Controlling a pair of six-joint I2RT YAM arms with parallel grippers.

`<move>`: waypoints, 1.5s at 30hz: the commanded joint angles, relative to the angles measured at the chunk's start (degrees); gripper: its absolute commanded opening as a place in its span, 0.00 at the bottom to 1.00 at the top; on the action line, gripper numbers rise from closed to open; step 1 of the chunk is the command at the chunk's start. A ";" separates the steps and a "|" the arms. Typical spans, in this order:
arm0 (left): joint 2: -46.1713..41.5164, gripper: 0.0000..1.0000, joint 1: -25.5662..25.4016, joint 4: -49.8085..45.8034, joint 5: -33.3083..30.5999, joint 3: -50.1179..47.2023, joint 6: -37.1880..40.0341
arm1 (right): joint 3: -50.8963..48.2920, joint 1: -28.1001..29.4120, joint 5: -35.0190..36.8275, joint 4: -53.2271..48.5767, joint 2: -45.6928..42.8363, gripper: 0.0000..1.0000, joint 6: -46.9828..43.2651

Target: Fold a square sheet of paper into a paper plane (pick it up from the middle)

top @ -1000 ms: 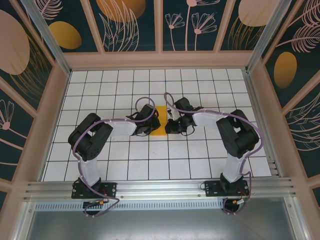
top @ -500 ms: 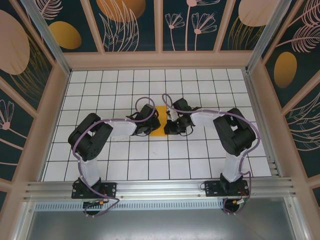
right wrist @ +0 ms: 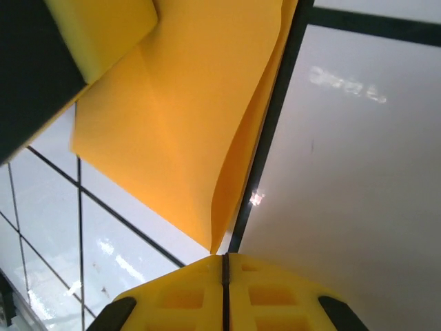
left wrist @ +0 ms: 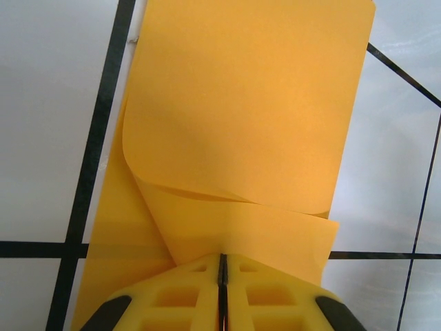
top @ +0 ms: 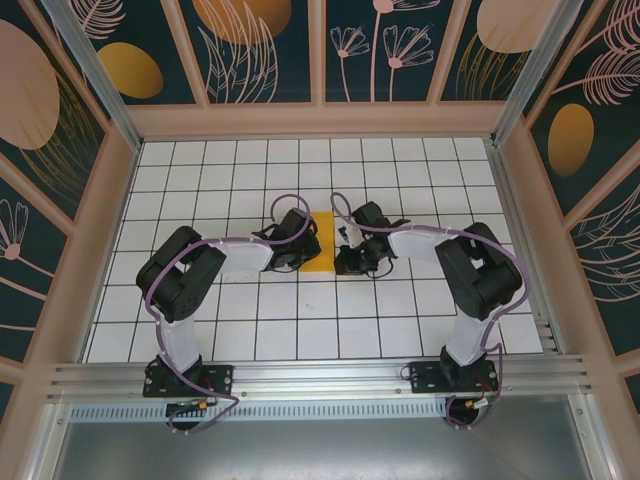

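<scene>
**Desk:** Where does your paper sit?

**Floor:** Your square sheet of paper (top: 322, 240) lies at the middle of the white grid table (top: 400, 310), between the two arms' heads. It is no flat square: in the left wrist view one flap (left wrist: 241, 103) curls over the layer beneath it, its rounded fold running across the frame.

**Desk:** And the left claw?

**Floor:** Your left gripper (top: 306, 248) has its yellow fingers pressed together, with only a thin dark seam between them, and the sheet spreads wide beneath them. It is pressing the paper down.

**Desk:** The right?

**Floor:** Your right gripper (top: 346, 256) is closed the same way. From its wrist camera the sheet (right wrist: 179, 117) stands up off the table, and its raised edge runs down to a corner that meets the closed fingertips (right wrist: 200, 289), but it isn't holding that corner. One yellow finger of the left gripper shows at that frame's upper left, against the paper.
</scene>
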 commanded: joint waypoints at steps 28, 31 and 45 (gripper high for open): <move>0.95 0.10 0.40 -3.86 0.00 -0.20 0.70 | 2.58 0.26 2.55 0.14 6.56 0.07 1.38; -0.60 0.11 0.35 -1.53 1.63 -0.16 1.61 | 2.23 0.24 3.08 -0.07 7.22 0.07 1.26; -3.11 0.13 -0.22 10.05 12.22 -6.06 -3.96 | 2.34 0.20 4.88 -0.56 8.43 0.05 1.37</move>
